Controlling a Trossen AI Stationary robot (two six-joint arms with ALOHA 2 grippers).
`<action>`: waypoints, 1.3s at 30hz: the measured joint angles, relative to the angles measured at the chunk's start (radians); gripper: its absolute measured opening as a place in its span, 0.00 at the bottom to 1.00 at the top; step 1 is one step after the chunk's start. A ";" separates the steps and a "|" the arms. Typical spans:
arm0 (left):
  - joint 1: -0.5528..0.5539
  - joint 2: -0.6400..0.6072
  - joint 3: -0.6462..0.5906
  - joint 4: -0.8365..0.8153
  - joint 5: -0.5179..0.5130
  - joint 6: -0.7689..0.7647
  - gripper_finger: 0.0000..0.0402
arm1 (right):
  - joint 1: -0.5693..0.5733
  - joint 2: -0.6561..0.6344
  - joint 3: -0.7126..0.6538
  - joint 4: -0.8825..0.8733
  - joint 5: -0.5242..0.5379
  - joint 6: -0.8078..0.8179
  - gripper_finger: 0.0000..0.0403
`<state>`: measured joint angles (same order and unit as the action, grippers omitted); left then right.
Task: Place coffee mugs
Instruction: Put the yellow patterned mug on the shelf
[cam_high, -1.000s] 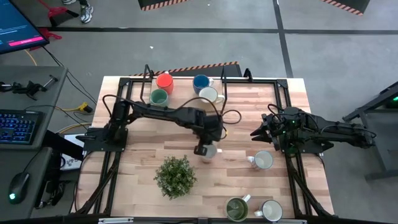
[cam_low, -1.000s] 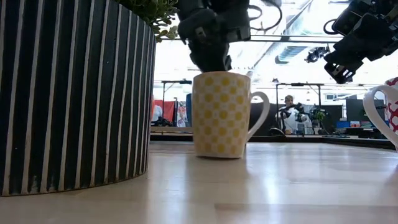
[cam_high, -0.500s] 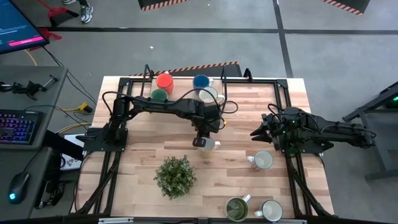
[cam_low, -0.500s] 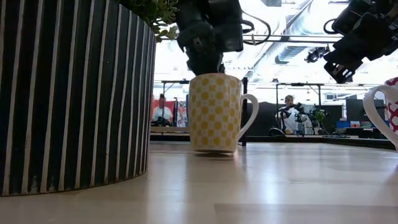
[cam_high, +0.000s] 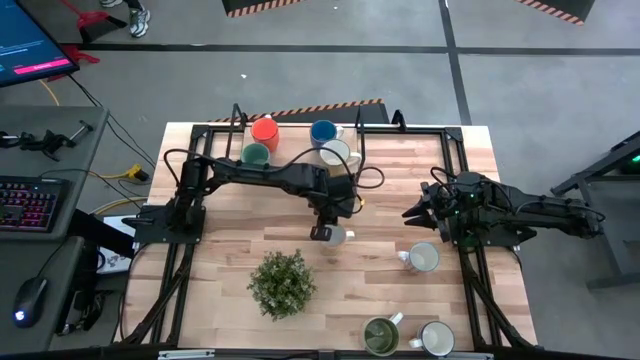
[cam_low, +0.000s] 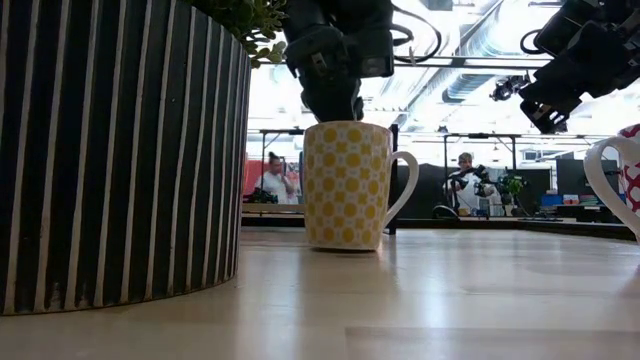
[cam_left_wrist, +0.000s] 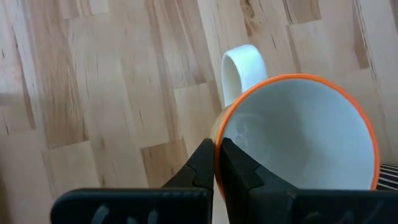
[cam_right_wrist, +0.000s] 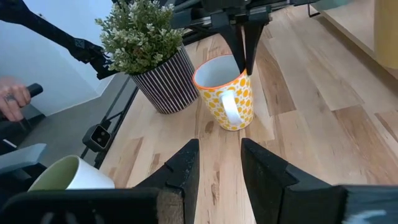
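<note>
A white mug with yellow checks and an orange rim (cam_low: 345, 185) stands upright near the table's middle (cam_high: 336, 236), just beyond the potted plant. My left gripper (cam_high: 321, 232) comes down on it from above and is shut on its rim. The mug's base touches the wood. My right gripper (cam_high: 413, 212) hangs open by the right edge, its fingers (cam_right_wrist: 219, 146) around nothing. At the far edge stand an orange mug (cam_high: 264, 131), a blue mug (cam_high: 322, 132), a teal mug (cam_high: 255, 155) and a white mug (cam_high: 337, 153). My left gripper pinches the mug's wall at the rim (cam_left_wrist: 216, 138), about a quarter turn from the handle (cam_left_wrist: 239, 68). One finger (cam_left_wrist: 241, 171) is inside the cup and the other (cam_left_wrist: 200, 167) outside. The fingers point steeply down from above. The mug stays upright below them.
The bushy plant in a striped pot (cam_high: 283, 283) stands near the front, close to the held mug. A white mug (cam_high: 424, 258) sits near my right gripper. An olive-green mug (cam_high: 380, 335) and another white one (cam_high: 437, 338) stand at the near right edge.
My left gripper has gone a little toward the table's far edge, still shut on the checked mug. The mug has come along upright, and its handle has swung slightly.
</note>
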<state>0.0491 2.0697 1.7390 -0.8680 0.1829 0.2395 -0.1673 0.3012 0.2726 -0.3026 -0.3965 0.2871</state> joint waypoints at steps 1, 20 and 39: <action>-0.004 0.000 0.000 0.000 0.000 -0.002 0.00 | 0.000 0.000 0.000 0.000 0.000 0.000 0.25; -0.027 -0.032 -0.001 -0.006 -0.038 -0.099 0.16 | 0.000 0.001 0.000 0.000 0.000 0.000 0.25; -0.079 -0.278 -0.001 -0.437 -0.036 -0.247 0.20 | 0.000 0.020 -0.001 -0.006 -0.005 0.008 0.25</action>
<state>-0.0303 1.7921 1.7382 -1.3055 0.1467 -0.0072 -0.1673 0.3210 0.2718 -0.3088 -0.4019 0.2951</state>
